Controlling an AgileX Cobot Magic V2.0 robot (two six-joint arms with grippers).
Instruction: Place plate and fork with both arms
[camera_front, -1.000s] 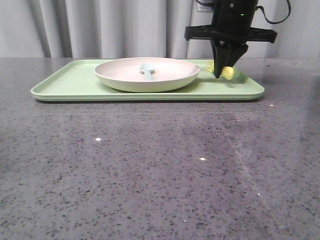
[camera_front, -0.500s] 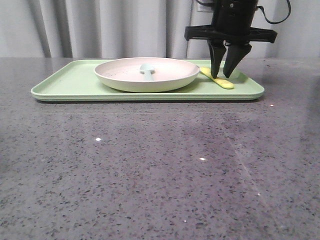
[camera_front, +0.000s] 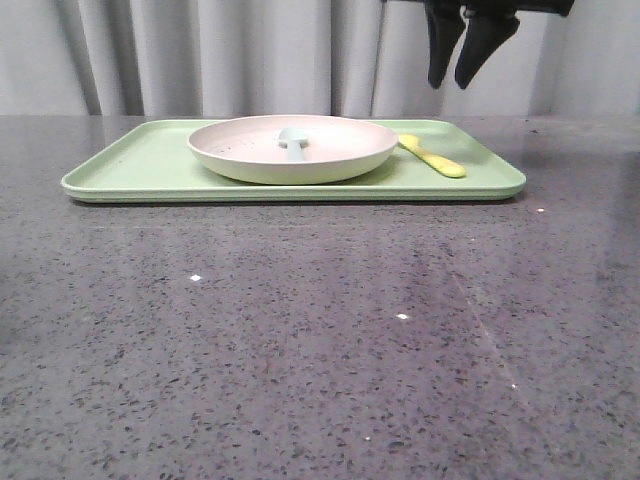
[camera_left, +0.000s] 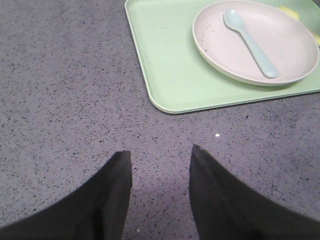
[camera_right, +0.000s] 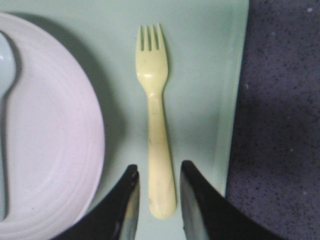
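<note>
the plate (camera_front: 293, 148) sits on the light-green tray (camera_front: 130, 170), which rests on the speckled grey bench (camera_front: 300, 340) in front of a pale curtain (camera_front: 200, 55). a pale blue spoon (camera_left: 249, 42) lies inside the plate, its bowl toward the far side in the front view. the fork (camera_right: 154, 117) lies flat on the tray just beside the plate on the robot's right, not touching it, between the plate and the tray's right rim; in the right wrist view its tines point away from the hand. the right hand (camera_front: 466, 62) hangs above the fork, well clear of the tray, its two dark fingers (camera_right: 200, 205) parted a little wider than the fork's handle and holding nothing. the left hand (camera_left: 160, 172) hovers over bare bench off the tray's near left corner, its fingers spread moderately with nothing between them; it does not appear in the front view.
</note>
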